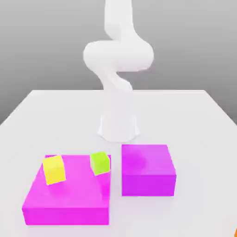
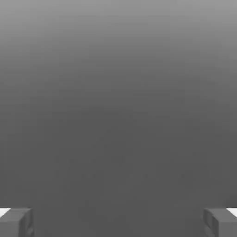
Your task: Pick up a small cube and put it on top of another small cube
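Leftmost, a yellow cube (image 1: 53, 169) is seen tilted on a wide magenta block (image 1: 65, 203), a lime-green cube (image 1: 100, 163) near its far right corner. Just beside, a smaller magenta block (image 1: 148, 178) rests on the white bench (image 1: 194, 120). The pincer (image 2: 118, 221) is spread wide, holding nothing.

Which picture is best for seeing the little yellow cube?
The exterior view: the yellow cube sits in plain sight on the big magenta block, to the exterior view's left of the green cube. The hand view faces blank grey, with the tool fingertips wide apart.
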You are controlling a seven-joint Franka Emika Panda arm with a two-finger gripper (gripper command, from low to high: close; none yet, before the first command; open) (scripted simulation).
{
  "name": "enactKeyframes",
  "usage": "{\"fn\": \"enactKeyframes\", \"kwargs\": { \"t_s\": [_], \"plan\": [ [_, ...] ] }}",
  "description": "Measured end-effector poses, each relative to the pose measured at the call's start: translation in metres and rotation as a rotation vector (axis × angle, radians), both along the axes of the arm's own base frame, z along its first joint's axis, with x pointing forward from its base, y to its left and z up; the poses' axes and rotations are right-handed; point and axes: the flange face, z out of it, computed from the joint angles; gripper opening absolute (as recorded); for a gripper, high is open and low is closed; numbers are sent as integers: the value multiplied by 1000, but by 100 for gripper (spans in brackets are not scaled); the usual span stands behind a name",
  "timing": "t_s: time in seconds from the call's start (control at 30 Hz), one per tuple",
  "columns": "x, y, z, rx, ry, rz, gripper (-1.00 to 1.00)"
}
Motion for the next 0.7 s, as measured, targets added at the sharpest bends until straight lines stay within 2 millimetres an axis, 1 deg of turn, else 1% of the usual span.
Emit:
{"fn": "enactKeyframes", "kwargs": {
  "t_s": [0.17, 0.37, 0.53, 0.57, 0.7],
  "plan": [
    [60, -33, -45, 38, 105, -145, 0],
    [119, -82, -112, 93, 222, -313, 0],
    [155, -130, -179, 146, 315, -453, 0],
    [160, -143, -193, 159, 333, -488, 0],
    [176, -187, -253, 209, 404, -604, 0]
  ]
}}
